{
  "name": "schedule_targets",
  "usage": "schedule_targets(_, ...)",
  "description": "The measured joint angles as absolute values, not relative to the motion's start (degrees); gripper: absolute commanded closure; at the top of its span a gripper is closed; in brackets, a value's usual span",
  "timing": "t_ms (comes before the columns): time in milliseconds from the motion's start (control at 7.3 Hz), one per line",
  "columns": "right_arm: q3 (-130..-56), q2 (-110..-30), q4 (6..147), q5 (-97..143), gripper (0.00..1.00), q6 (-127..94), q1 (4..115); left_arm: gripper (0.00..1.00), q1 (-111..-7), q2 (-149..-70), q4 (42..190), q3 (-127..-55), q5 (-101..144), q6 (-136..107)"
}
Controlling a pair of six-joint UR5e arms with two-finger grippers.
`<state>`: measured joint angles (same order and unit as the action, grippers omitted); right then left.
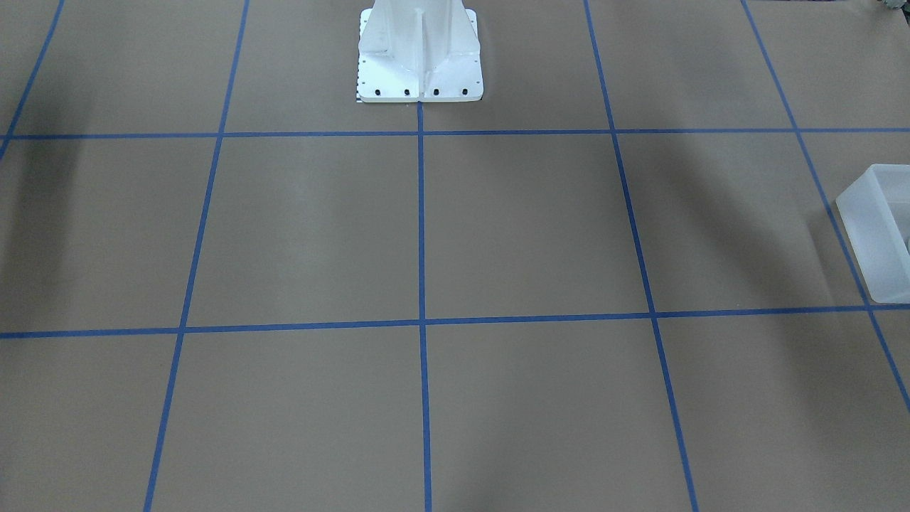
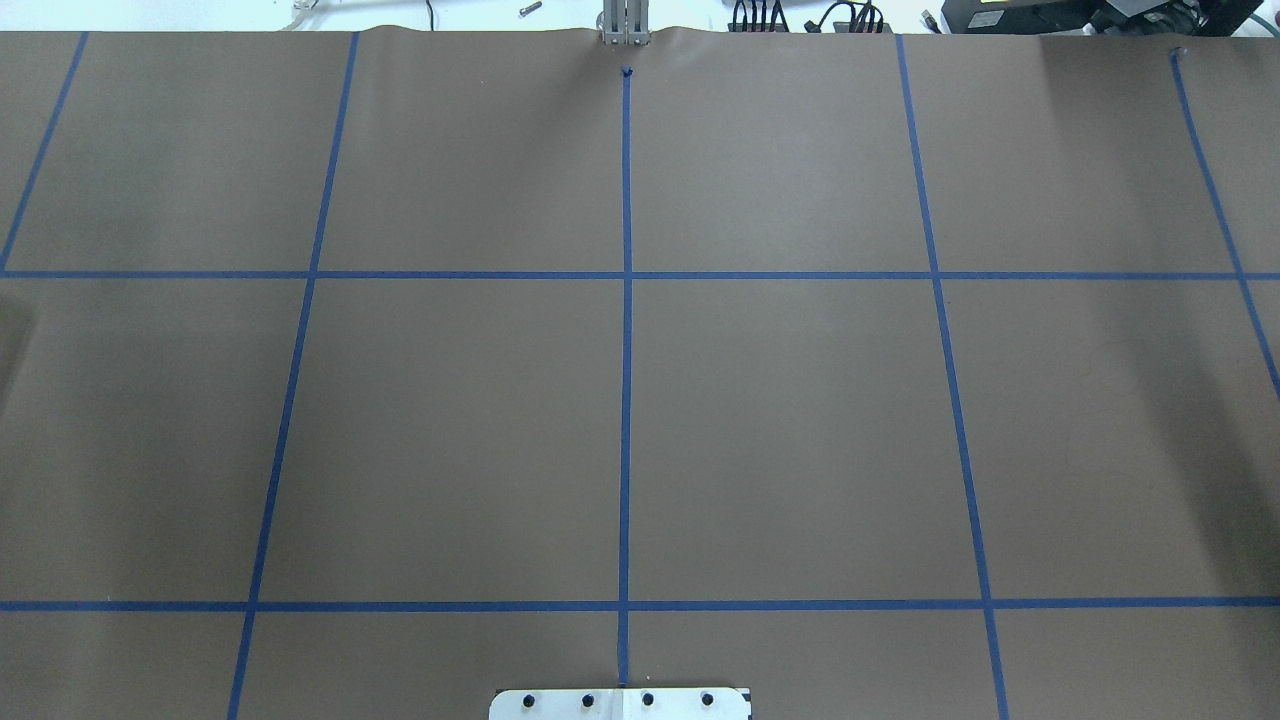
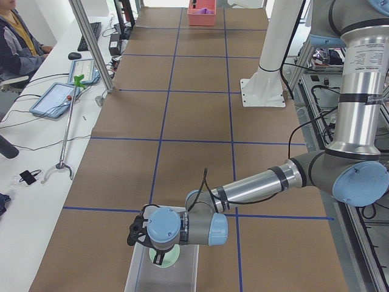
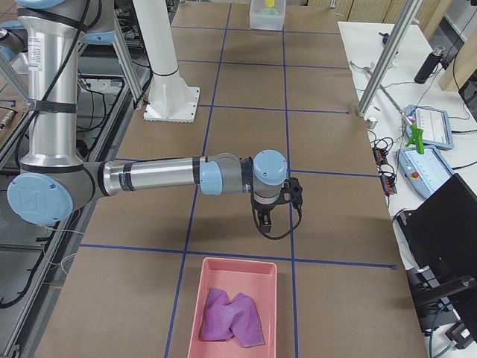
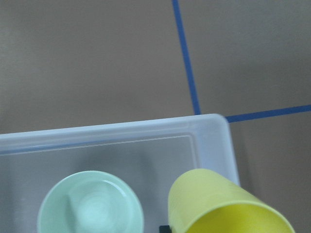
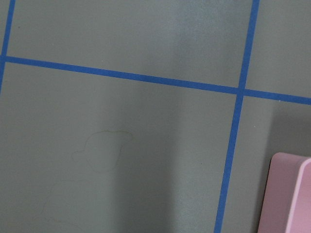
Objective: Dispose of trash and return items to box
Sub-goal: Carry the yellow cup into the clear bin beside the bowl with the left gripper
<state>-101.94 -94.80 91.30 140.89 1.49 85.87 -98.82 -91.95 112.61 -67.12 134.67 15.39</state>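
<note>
The translucent box [image 5: 146, 131] stands at the table's end on my left and also shows in the exterior left view [image 3: 141, 277] and at the front view's right edge [image 1: 871, 235]. The mint-green bowl [image 5: 91, 204] sits upright inside it. The yellow cup [image 5: 218, 204] hangs tilted close to the left wrist camera, above the box's corner, larger in view than the bowl. A dark sliver of finger shows beside it. My left gripper [image 3: 160, 254] points down over the box and holds the cup. My right gripper [image 4: 267, 222] hovers over bare table; whether it is open or shut I cannot tell.
A pink tray [image 4: 235, 313] with purple cloth [image 4: 232, 317] lies at the table's right end, just beyond the right gripper; its corner shows in the right wrist view [image 6: 289, 194]. The white robot base [image 1: 419, 57] stands mid-table. An operator [image 3: 18, 42] sits beside the table.
</note>
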Motion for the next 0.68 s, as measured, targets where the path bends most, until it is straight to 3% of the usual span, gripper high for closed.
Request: schedule_targets(685,-101.69,-94.83,91.32,140.86,0.00,1.49,85.40,1.00,-99.37,-95.95,112.61,-55.84,131.43,15.91)
